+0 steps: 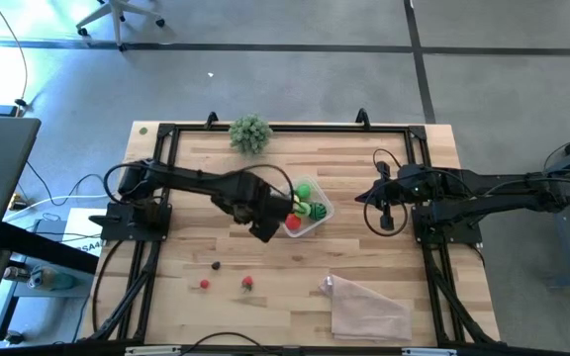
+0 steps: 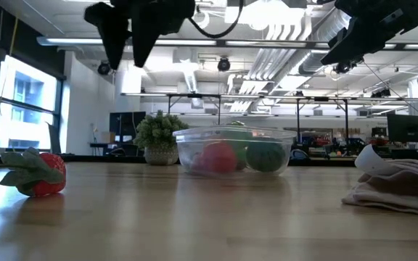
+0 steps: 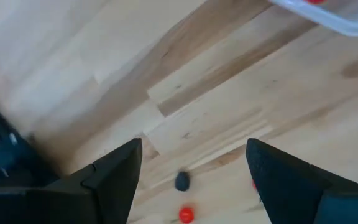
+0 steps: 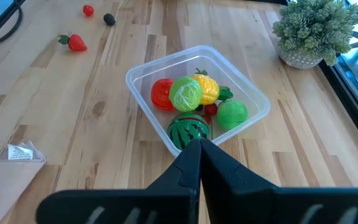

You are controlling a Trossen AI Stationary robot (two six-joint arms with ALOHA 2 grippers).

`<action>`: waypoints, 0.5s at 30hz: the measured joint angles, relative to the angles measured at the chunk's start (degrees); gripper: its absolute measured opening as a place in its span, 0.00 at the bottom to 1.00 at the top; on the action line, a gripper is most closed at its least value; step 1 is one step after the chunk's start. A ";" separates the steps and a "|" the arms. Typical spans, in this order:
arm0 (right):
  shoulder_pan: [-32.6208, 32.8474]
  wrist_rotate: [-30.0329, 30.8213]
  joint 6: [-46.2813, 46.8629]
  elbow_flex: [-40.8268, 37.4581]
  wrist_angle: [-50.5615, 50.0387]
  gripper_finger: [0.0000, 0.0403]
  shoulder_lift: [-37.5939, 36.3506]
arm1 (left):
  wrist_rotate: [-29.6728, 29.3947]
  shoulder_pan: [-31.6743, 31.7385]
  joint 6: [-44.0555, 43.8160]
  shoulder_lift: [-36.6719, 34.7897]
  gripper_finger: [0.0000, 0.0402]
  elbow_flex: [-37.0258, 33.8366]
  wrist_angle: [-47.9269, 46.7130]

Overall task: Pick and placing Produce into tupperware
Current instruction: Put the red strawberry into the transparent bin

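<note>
The tupperware (image 1: 310,211) is a clear tub at mid-table holding a red piece, a leafy green one, a yellow one, a green ball and a striped melon (image 4: 188,129). A strawberry (image 1: 248,283), a red berry (image 1: 204,284) and a dark berry (image 1: 216,265) lie on the wood nearer the near edge. My left gripper (image 3: 194,163) hangs open and empty above the table just left of the tub (image 3: 347,22), with the dark berry (image 3: 182,181) showing between its fingers farther off. My right gripper (image 4: 199,149) is shut and empty, right of the tub (image 4: 197,99).
A bushy grey-green plant (image 1: 250,132) stands at the far edge. A folded pinkish-beige cloth lies near the near right corner. Black frame rails run along the table's sides. Bare wood lies between the tub and the loose pieces.
</note>
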 joint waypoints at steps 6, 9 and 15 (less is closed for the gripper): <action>0.00 -0.02 -0.01 0.02 0.00 0.00 0.00 | -4.00 -6.28 -25.49 0.05 0.65 -3.15 0.00; 0.00 -0.01 -0.01 0.02 0.00 0.00 0.00 | -4.33 -9.62 -34.34 0.09 0.61 -4.05 0.22; 0.00 -0.01 0.00 0.02 0.00 0.00 0.00 | -4.64 -16.92 -53.53 0.09 0.54 -4.13 5.55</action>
